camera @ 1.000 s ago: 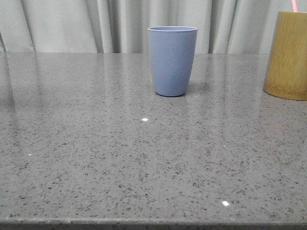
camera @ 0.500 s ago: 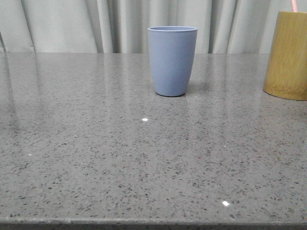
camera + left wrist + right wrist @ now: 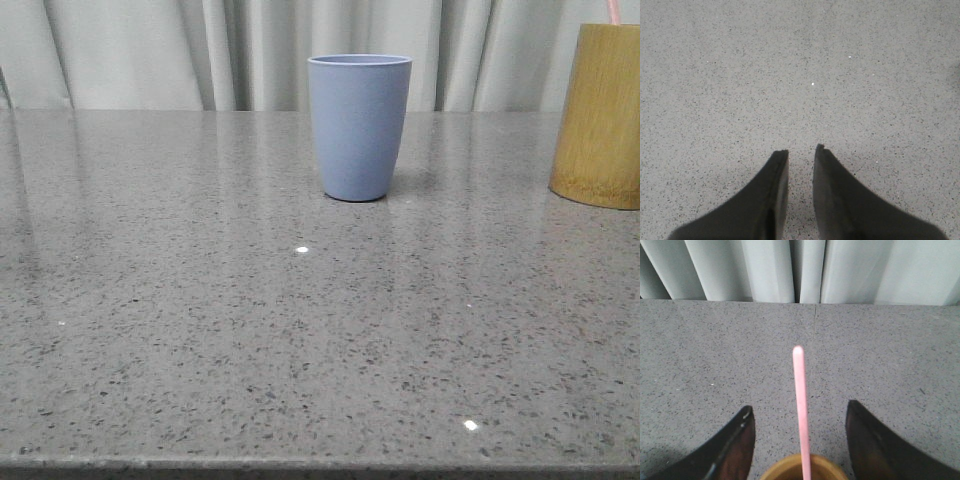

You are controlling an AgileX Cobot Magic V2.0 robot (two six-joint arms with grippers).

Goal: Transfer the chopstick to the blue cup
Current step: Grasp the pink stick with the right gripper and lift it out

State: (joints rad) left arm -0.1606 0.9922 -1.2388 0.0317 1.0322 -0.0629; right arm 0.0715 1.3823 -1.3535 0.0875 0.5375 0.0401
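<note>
The blue cup [image 3: 358, 125] stands upright at the middle back of the grey stone table [image 3: 300, 330]. A thin pink chopstick [image 3: 800, 405] rises out of a yellow-brown bamboo cylinder [image 3: 805, 469]; in the front view only its tip [image 3: 612, 10] shows above the cylinder [image 3: 600, 115] at the far right. My right gripper [image 3: 800, 407] is open, one finger on each side of the chopstick, touching neither it nor the cylinder. My left gripper [image 3: 801, 150] hangs over bare table, shut to a narrow slit with nothing in it. Neither gripper shows in the front view.
A pale pleated curtain [image 3: 200, 50] closes off the table's far edge. The bamboo cylinder stands roughly a cup's width and a half to the right of the blue cup. The table's front edge [image 3: 320, 465] runs along the bottom of the front view.
</note>
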